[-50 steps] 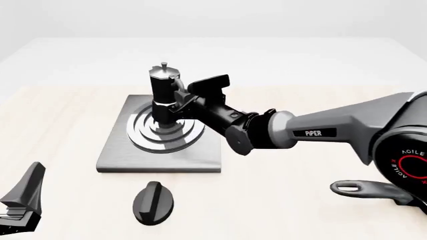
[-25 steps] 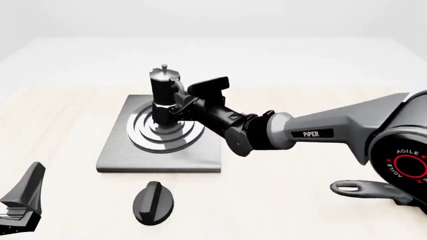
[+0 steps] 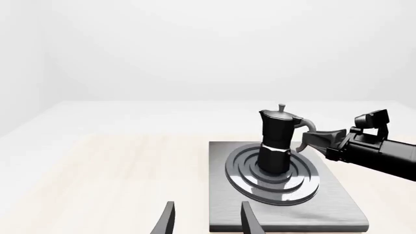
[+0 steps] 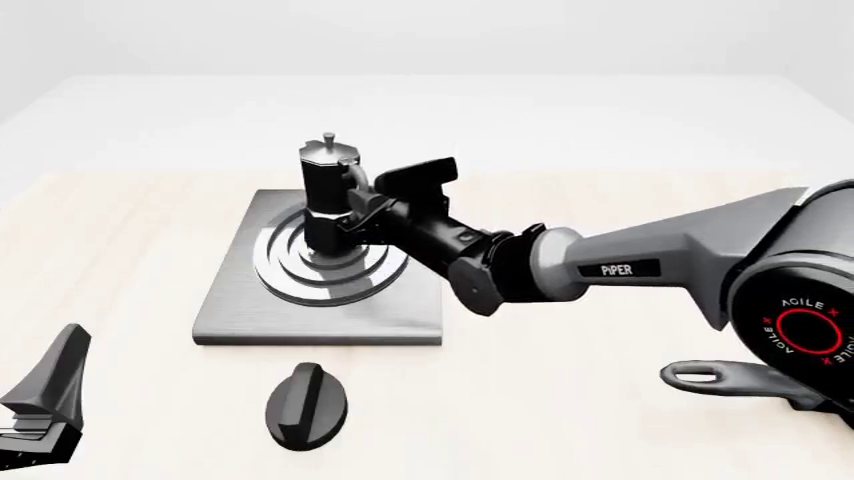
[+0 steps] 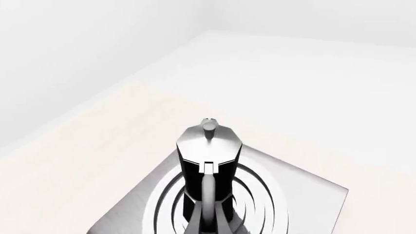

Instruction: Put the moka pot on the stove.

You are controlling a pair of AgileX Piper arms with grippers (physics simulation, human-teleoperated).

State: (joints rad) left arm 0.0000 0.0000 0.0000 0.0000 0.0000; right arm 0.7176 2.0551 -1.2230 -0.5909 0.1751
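Standing upright on the stove (image 4: 227, 310), the pot (image 4: 324, 200) rests just ahead of the right gripper (image 4: 358, 214). Its jaws look closed on the handle. The left gripper (image 3: 204, 219) sits spread, well apart.

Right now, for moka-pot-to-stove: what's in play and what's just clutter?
In play:
- moka pot, upright on the burner
- stove
- right gripper, at the pot's handle

Clutter:
- black oval knob, on the table in front of the stove
- left gripper, idle, away from the pot

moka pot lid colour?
Silver, above a black body. The moka pot lid shows best in the right wrist view, standing on the stove burner.
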